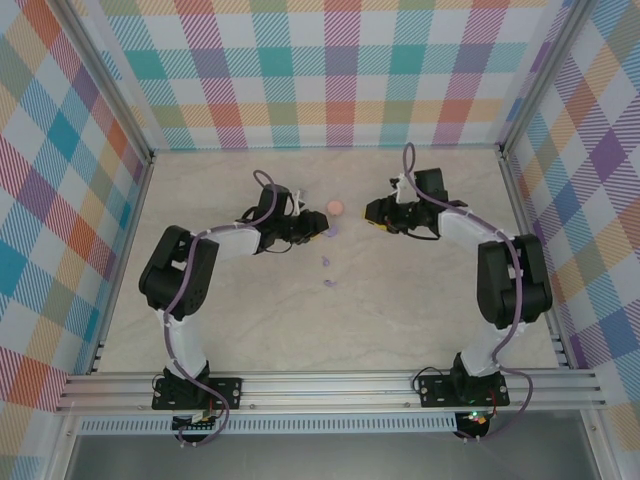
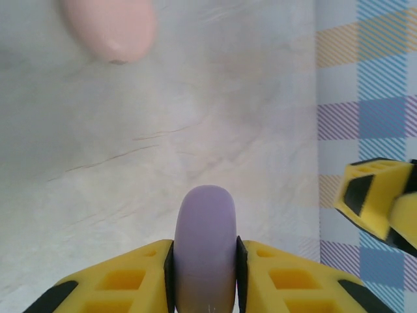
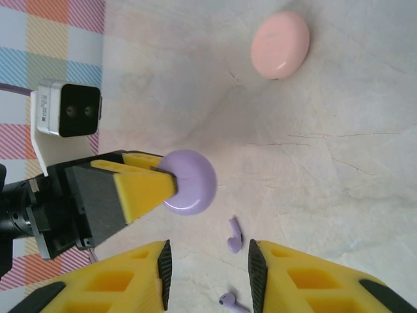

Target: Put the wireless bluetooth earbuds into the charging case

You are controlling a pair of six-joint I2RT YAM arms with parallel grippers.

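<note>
The pale marbled table point(image 1: 400, 300) carries a pink disc point(image 3: 280, 44) and two purple earbuds point(image 3: 234, 236).

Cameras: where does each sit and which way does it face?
Top external: above and behind, looking down on the table; both arms show.
Left wrist: looks along the left claw, shut on the purple disc.
Right wrist: looks down past the open right claw at two earbuds.
Shared: both wrist views show the pink disc.

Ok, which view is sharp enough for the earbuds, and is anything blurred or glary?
Right wrist: sharp, evenly lit, purple earbuds crisp near the purple disc. Left wrist: that disc is fairly clear, the pink disc farther off on the table; table sharp. Top external: no glare, but earbuds are specks.
</note>
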